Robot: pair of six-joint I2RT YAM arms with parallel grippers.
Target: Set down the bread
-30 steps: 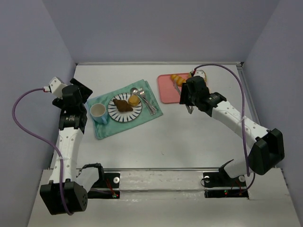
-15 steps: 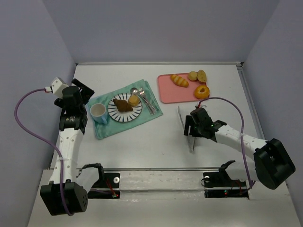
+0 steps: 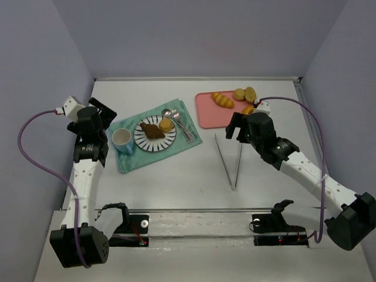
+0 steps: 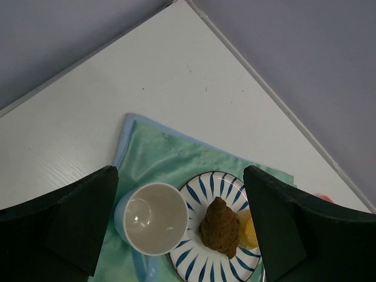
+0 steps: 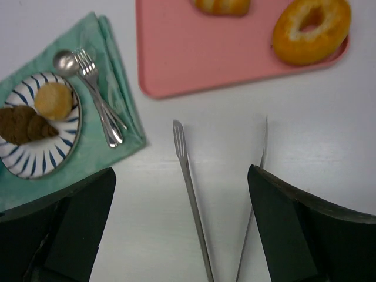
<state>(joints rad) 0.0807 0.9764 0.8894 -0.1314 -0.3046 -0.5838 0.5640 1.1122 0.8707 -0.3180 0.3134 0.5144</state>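
A dark brown bread [image 3: 153, 130] and a yellow bun [image 3: 167, 124] lie on the blue-striped plate [image 3: 154, 144]. More bread sits on the pink tray [image 3: 208, 114]: a long roll [image 3: 223, 100], two small buns [image 3: 244, 93] and a ring-shaped piece [image 5: 311, 29]. Metal tongs [image 3: 229, 161] lie spread on the table. My right gripper [image 5: 182, 229] hangs open above the tongs [image 5: 191, 194], holding nothing. My left gripper [image 4: 179, 223] is open to the left of the cup [image 4: 155, 217].
The plate rests on a green mat [image 3: 141, 160] beside a light blue cup [image 3: 122, 138]. A fork and spoon [image 3: 181, 123] lie on the mat's right side. Grey walls close in the table on three sides.
My right gripper carried the tongs from the tray down to the table, opened and let them go. It has since drawn back toward the tray. The left arm has not moved.
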